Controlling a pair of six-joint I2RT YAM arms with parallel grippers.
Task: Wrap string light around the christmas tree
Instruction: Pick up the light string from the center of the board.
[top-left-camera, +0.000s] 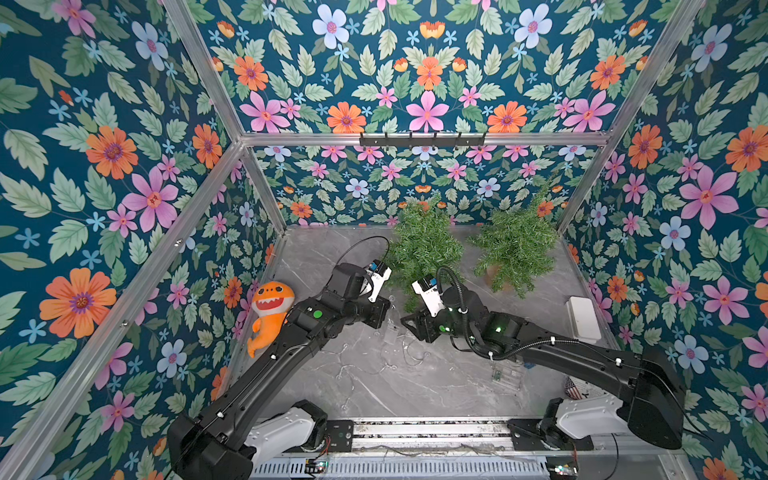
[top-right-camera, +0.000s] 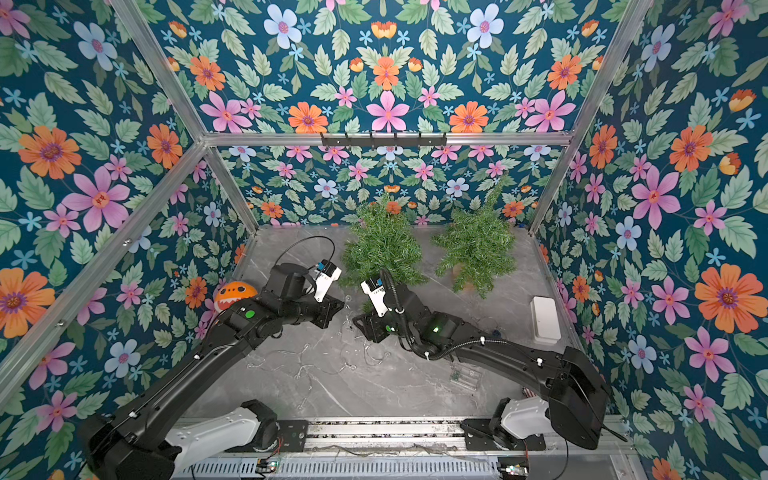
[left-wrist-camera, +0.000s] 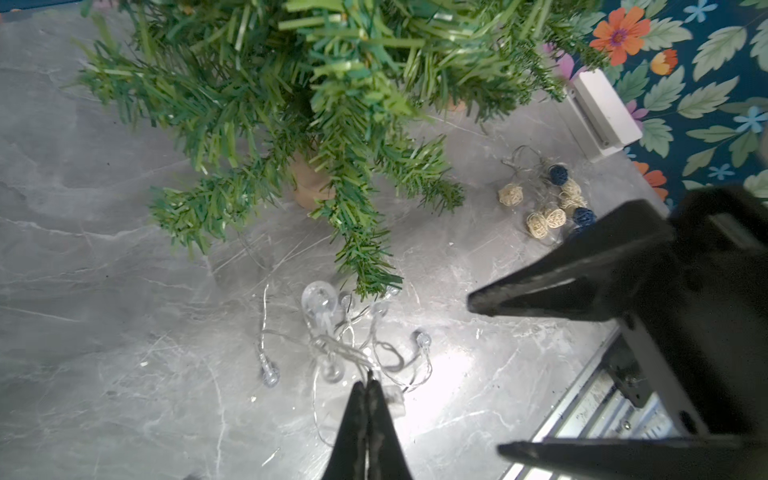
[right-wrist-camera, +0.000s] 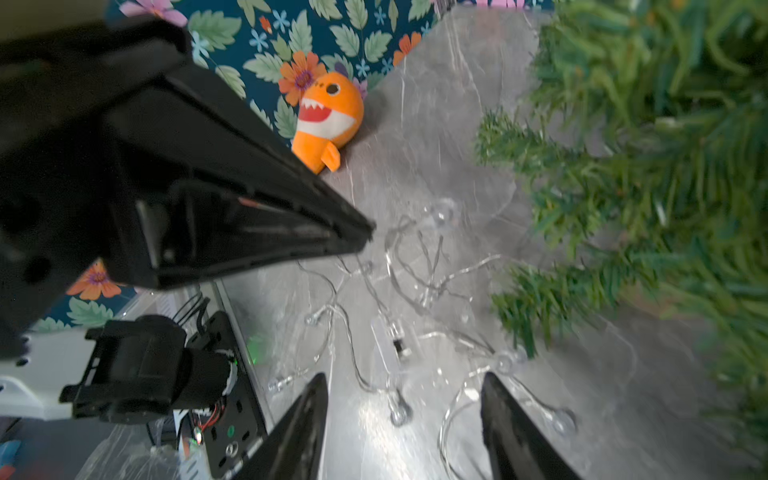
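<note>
Just above centre in both top views: christmas tree (top-left-camera: 424, 245) on the table (top-left-camera: 436, 395), second tree (top-left-camera: 515, 245) to its right, both before the back wall (top-left-camera: 353, 183). Below them, mid-frame: string light (top-left-camera: 390, 368) spread on the table. Left of it, against the side wall (top-left-camera: 224, 266): plush shark (top-left-camera: 270, 307). Right table edge, below second tree: box (top-left-camera: 584, 318).

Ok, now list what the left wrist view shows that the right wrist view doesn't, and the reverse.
Only the left wrist view: a cluster of cream and dark blue woven balls and a white box by the wall. Only the right wrist view: the orange shark plush. Both: the christmas tree, the string light on the grey table, the left gripper shut on its wire, and the right gripper open.
</note>
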